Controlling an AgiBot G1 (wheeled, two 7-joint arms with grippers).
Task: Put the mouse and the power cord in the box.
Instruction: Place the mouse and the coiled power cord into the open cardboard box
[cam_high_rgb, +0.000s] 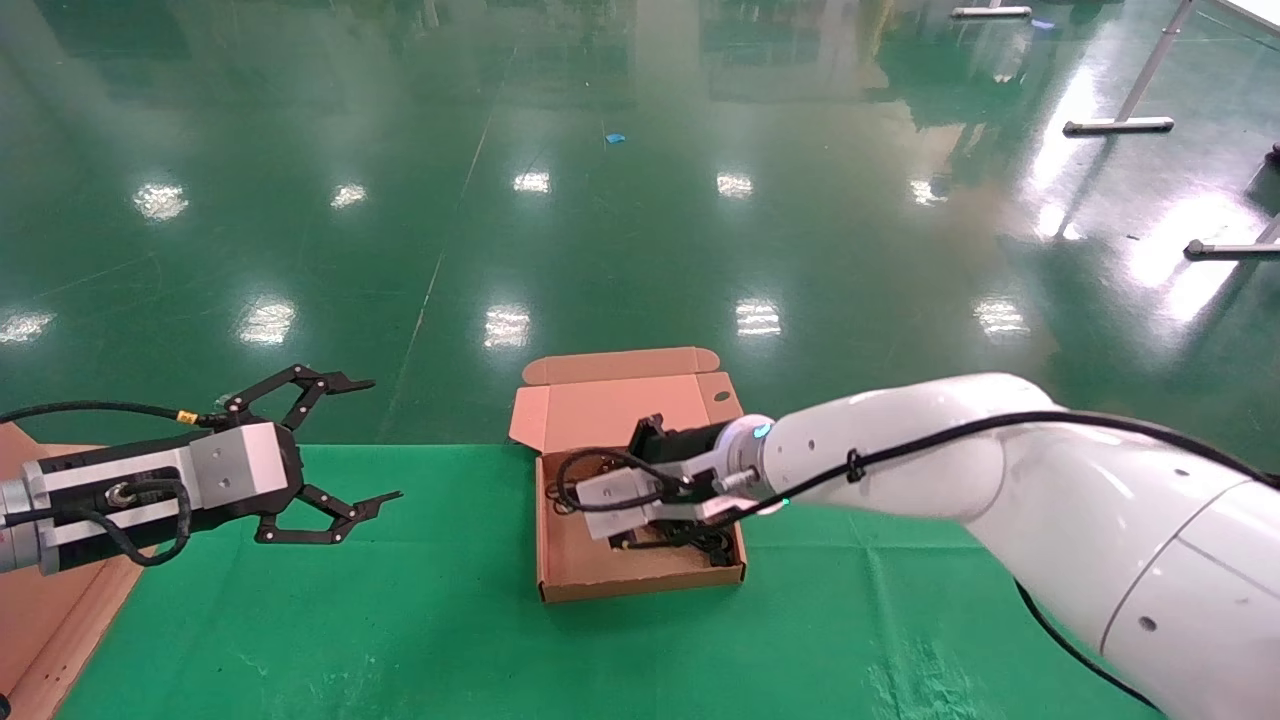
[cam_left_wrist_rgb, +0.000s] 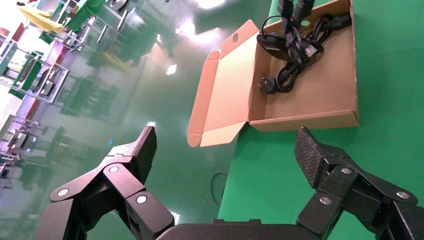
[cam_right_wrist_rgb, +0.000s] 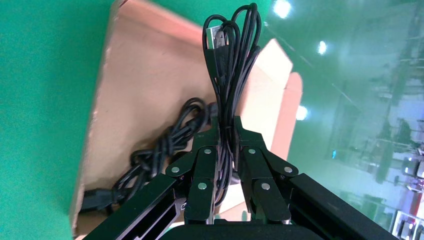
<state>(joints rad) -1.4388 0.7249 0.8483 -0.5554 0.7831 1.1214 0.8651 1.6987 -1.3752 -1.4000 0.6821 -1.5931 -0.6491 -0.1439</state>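
Observation:
The brown box (cam_high_rgb: 640, 585) lies open on the green table, its lid (cam_high_rgb: 610, 400) folded back over the far edge. My right gripper (cam_right_wrist_rgb: 226, 122) reaches down into it, shut on the bundled thin cable (cam_right_wrist_rgb: 232, 55) of the mouse, whose USB plug shows at the bundle's end. In the left wrist view the black mouse (cam_left_wrist_rgb: 272, 42) lies in the box (cam_left_wrist_rgb: 305, 121) below the right fingers (cam_left_wrist_rgb: 286, 9). The power cord (cam_right_wrist_rgb: 165, 145) is coiled on the box floor, its plug (cam_left_wrist_rgb: 266, 86) toward the lid side. My left gripper (cam_high_rgb: 385, 438) hangs open and empty, left of the box.
The green-covered table (cam_high_rgb: 400, 620) ends just behind the box; shiny green floor lies beyond. A brown cardboard sheet (cam_high_rgb: 50, 620) sits at the table's left edge under my left arm. Metal stand feet (cam_high_rgb: 1118, 126) are far off at the right.

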